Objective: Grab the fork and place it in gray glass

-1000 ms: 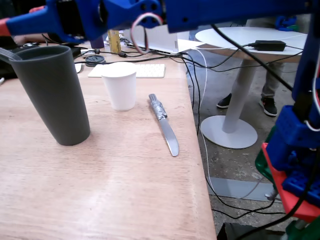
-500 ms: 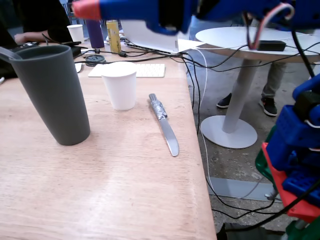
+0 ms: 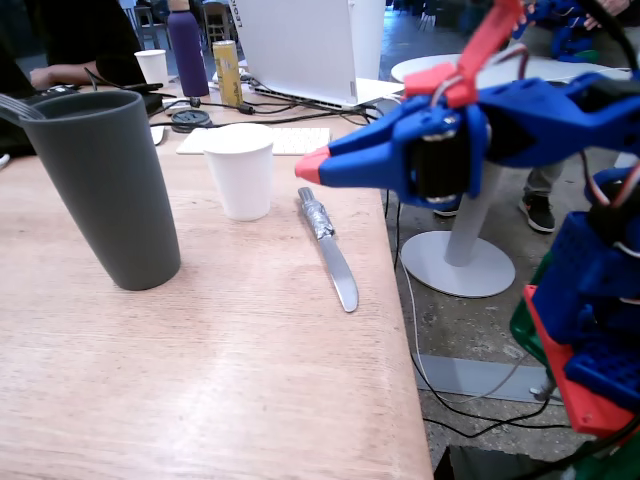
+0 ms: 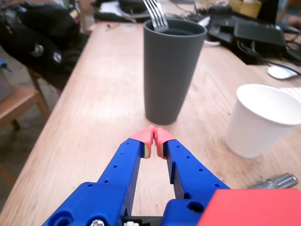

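Observation:
The fork (image 4: 156, 15) stands inside the gray glass (image 4: 171, 70), tines up and leaning on the far rim; in the fixed view only its tines (image 3: 18, 105) poke over the glass (image 3: 105, 190) at the left. My blue gripper (image 4: 153, 136) with red tips is shut and empty, hanging in the air short of the glass. In the fixed view the gripper (image 3: 312, 167) is over the table's right edge, above the knife and well to the right of the glass.
A white paper cup (image 3: 239, 170) stands right of the glass. A tape-handled knife (image 3: 328, 246) lies near the table's right edge. A keyboard (image 3: 290, 140), bottle (image 3: 187, 53), can (image 3: 227, 72) and laptop sit at the back. A black bag (image 4: 44, 37) lies off the table's left.
The arm has swung from high above the glass down and to the right, away from it. The fork stays in the glass.

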{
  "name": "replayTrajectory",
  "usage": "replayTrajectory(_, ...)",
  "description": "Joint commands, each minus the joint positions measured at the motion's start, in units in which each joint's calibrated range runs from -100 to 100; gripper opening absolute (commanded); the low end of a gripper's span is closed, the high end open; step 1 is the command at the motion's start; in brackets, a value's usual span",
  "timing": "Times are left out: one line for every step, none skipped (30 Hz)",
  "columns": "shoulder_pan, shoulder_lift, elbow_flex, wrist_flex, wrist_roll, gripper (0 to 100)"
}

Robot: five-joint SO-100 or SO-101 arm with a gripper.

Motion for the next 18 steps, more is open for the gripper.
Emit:
replayTrajectory(-3.12,-9.19,7.65,-0.64,0.1,0)
replayTrajectory(-3.12,-11.76,10.39,-0.56,0.05,0)
replayTrajectory(-3.12,-13.99,12.94,-0.23,0.05,0)
replayTrajectory(-3.12,-15.7,13.6,0.18,0.05,0)
replayTrajectory(-3.29,-16.13,13.6,0.18,0.0,0)
replayTrajectory(-3.29,-16.13,13.6,0.26,-0.54,0)
replayTrajectory(-3.29,-16.13,13.6,0.35,-2.1,0)
replayTrajectory(-3.29,-16.13,13.6,0.35,-4.15,0)
replayTrajectory(-3.12,-16.13,13.6,0.43,-5.86,0)
replayTrajectory(-3.12,-16.13,13.6,0.68,-6.54,0)
replayTrajectory(-3.12,-16.22,13.6,3.22,-6.4,0)
replayTrajectory(-2.44,-16.99,13.6,7.49,-6.3,0)
replayTrajectory(-1.43,-18.88,13.6,12.5,-6.25,0)
replayTrajectory(-1.26,-19.39,13.6,16.77,-6.2,0)
replayTrajectory(-1.09,-19.39,13.6,20.13,-6.15,0)
replayTrajectory(-1.09,-19.39,13.6,22.92,-6.15,0)
replayTrajectory(-1.09,-19.39,13.6,23.17,-6.15,0)
replayTrajectory(-1.26,-19.39,13.6,23.17,-6.15,0)
